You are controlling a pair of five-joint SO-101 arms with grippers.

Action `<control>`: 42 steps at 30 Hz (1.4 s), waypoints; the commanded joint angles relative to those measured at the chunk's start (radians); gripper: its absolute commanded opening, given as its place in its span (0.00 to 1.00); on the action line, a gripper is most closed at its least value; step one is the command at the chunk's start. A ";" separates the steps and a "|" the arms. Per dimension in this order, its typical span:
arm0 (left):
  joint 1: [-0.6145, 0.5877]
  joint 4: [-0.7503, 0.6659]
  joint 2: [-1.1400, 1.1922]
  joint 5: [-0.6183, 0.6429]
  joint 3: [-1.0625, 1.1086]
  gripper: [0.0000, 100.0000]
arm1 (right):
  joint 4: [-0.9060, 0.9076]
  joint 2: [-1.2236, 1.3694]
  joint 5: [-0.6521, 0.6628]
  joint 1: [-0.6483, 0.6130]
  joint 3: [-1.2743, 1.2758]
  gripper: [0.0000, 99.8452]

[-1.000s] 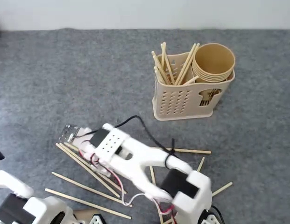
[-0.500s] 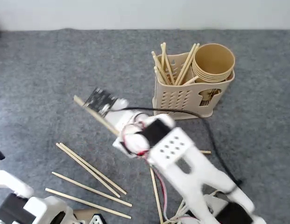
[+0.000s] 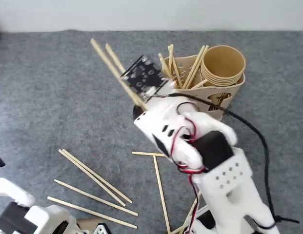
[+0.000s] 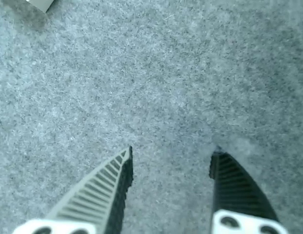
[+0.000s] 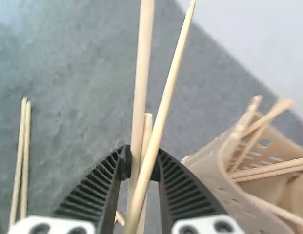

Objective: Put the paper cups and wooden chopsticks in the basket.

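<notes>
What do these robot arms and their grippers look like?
The left arm and right arm are white shells with black motor blocks; the right one carries red wires and a black cable. The left gripper and right gripper have black, ribbed, tapered fingers on white bases.

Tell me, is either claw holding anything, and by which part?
The right claw grips a few wooden chopsticks near one end; the left claw is open and empty.

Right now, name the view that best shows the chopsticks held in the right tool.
Right wrist view: the held chopsticks sit clamped between the right tool's fingers, grip plain. High view shows them jutting away from the basket. Left wrist view faces carpet.
</notes>
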 commanded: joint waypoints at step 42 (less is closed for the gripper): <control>-0.002 -0.015 -0.037 -0.005 -0.004 0.25 | -1.227 -0.039 -0.044 0.332 0.382 0.01</control>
